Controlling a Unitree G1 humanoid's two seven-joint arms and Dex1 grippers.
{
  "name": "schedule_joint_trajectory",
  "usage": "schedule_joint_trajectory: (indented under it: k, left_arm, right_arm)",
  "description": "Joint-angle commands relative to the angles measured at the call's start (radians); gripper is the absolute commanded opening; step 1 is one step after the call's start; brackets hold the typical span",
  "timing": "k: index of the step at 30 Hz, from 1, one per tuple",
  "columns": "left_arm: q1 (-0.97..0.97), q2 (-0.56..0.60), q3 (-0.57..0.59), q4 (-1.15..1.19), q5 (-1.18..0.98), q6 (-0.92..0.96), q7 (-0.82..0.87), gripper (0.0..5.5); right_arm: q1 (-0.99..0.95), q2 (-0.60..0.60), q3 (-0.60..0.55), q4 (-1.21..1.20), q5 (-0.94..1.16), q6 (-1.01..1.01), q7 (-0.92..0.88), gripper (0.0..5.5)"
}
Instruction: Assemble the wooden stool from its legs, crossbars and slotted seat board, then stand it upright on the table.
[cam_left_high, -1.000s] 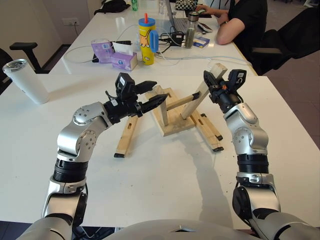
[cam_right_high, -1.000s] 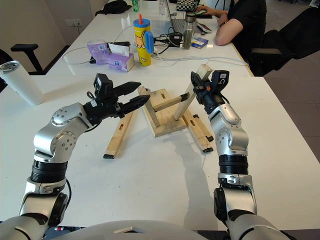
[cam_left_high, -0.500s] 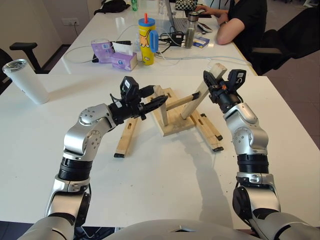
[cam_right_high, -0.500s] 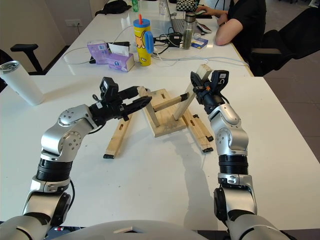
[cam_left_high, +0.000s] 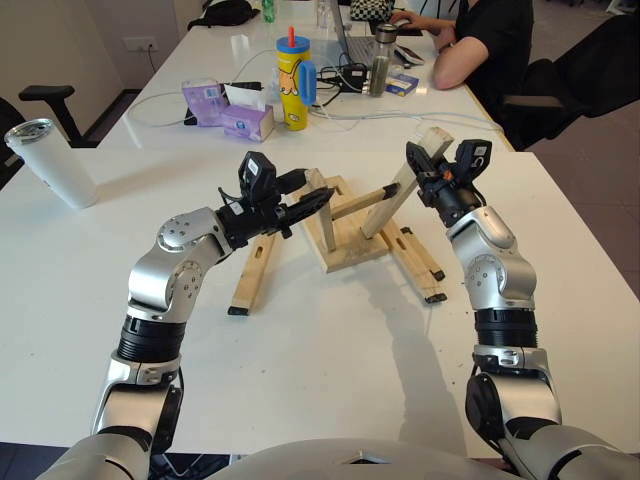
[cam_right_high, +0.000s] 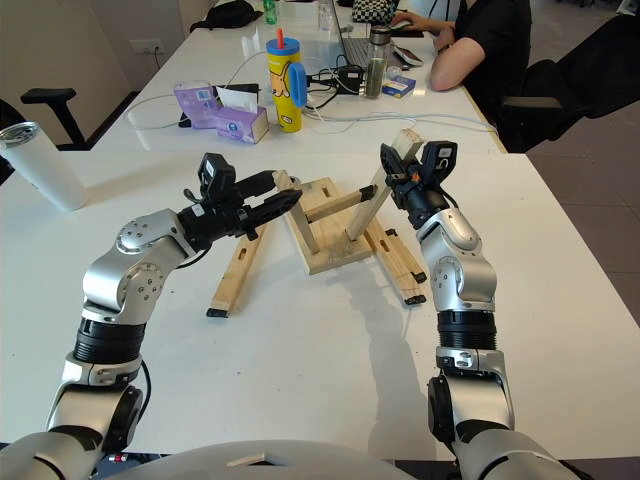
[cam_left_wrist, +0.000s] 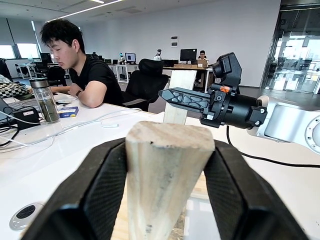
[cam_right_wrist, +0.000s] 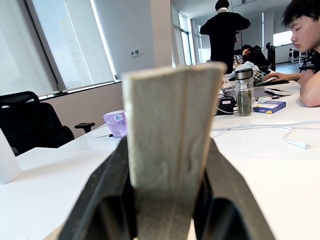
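Observation:
The slotted seat board (cam_left_high: 352, 252) lies tilted on the table with two legs stuck in it and a crossbar (cam_left_high: 362, 204) between them. My left gripper (cam_left_high: 306, 196) is shut on the top of the left leg (cam_left_high: 322, 205); in the left wrist view that leg's end (cam_left_wrist: 167, 175) sits tight between the fingers (cam_left_wrist: 105, 195). My right gripper (cam_left_high: 427, 166) is shut on the right leg (cam_left_high: 400, 195), whose end (cam_right_wrist: 170, 145) is clamped in the right wrist view. A loose leg (cam_left_high: 255, 265) lies left of the board, and more pieces (cam_left_high: 420, 255) lie to its right.
A white tumbler (cam_left_high: 55, 160) stands at the far left. Tissue packs (cam_left_high: 235, 112), a yellow cup (cam_left_high: 293, 82), cables and a bottle (cam_left_high: 381, 60) crowd the back of the table, where a person sits. The near table surface (cam_left_high: 330, 350) is bare.
My left gripper has narrowed around the left leg's top. The right arm and its leg have held still.

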Motion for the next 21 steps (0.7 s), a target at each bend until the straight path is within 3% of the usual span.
schedule_joint_trajectory:
  k: [1,21]
  left_arm:
    - [0.026,0.012,0.002,0.012,0.031,0.024,0.031,2.25]
    - [0.031,0.043,-0.056,0.011,0.079,0.045,0.016,2.20]
  right_arm:
    - [0.061,-0.011,0.029,0.026,-0.049,0.044,0.008,1.02]
    - [0.065,-0.010,0.055,0.002,-0.067,0.039,0.018,1.02]
